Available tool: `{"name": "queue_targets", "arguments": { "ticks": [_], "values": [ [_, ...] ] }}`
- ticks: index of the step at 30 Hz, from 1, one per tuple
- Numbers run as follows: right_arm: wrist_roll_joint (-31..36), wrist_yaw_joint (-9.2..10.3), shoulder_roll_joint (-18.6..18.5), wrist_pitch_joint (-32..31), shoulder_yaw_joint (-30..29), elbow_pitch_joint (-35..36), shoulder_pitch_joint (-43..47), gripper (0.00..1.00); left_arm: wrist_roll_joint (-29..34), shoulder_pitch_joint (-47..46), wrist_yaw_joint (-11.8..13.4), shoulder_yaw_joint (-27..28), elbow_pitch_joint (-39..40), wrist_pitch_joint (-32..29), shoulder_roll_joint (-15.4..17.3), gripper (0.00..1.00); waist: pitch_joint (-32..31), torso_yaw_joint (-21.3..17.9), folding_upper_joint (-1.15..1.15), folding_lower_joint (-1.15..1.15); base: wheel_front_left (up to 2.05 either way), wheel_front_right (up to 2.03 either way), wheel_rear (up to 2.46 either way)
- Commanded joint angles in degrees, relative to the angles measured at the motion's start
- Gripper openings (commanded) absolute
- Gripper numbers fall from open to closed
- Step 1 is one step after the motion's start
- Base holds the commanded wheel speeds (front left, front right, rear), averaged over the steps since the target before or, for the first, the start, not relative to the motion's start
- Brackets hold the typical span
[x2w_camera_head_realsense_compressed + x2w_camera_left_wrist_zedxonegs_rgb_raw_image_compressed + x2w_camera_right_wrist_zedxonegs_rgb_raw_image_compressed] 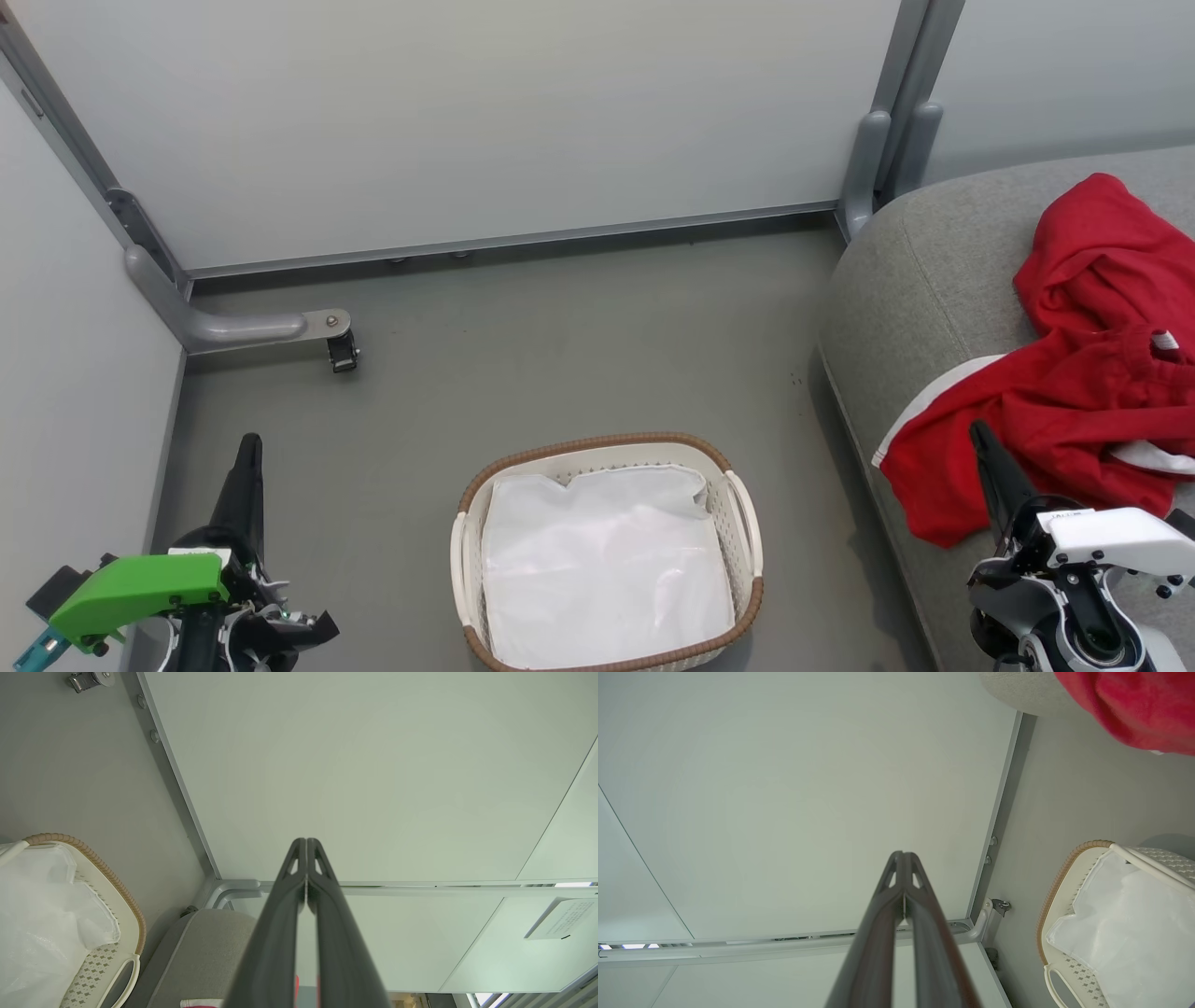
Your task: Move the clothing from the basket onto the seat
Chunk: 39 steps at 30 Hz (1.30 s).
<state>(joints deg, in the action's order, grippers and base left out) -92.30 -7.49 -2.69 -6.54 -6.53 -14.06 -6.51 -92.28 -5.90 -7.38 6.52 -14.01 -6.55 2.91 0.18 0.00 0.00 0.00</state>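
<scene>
The red clothing (1092,373) with white trim lies bunched on the grey seat (934,271) at the right; a red fold of the clothing (1134,709) hangs over the seat (1017,690) edge in the right wrist view. On the floor at the centre stands the white basket (747,523) with a brown rim, holding only its white liner (602,569). At the lower left my left gripper (248,446) is shut and holds nothing; its fingers (306,858) press together. My right gripper (978,431) is shut and empty, its tip in front of the clothing's lower edge.
Pale partition panels (467,121) with grey metal frames close off the back and left. A grey bracket foot (271,329) with a small caster (342,353) juts onto the floor at the left. Grey floor (579,345) lies between basket, panels and seat.
</scene>
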Motion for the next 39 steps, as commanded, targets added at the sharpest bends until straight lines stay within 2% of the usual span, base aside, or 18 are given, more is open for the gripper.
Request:
{"name": "queue_targets", "arguments": {
  "ticks": [1,39],
  "values": [
    [-0.21,0.00,-0.36,-0.18,-0.16,0.18,0.64,0.00,-0.22,-0.62,-0.20,0.14,0.07,-0.20,-0.06,0.00,0.00,0.00,0.00,0.00,0.00,0.00,0.00],
    [-0.22,0.00,-0.36,-0.18,-0.14,0.17,0.64,0.00,-0.22,-0.62,-0.20,0.11,0.07,-0.18,-0.06,0.00,0.00,0.00,0.00,0.00,0.00,0.00,0.00]
  ]
}}
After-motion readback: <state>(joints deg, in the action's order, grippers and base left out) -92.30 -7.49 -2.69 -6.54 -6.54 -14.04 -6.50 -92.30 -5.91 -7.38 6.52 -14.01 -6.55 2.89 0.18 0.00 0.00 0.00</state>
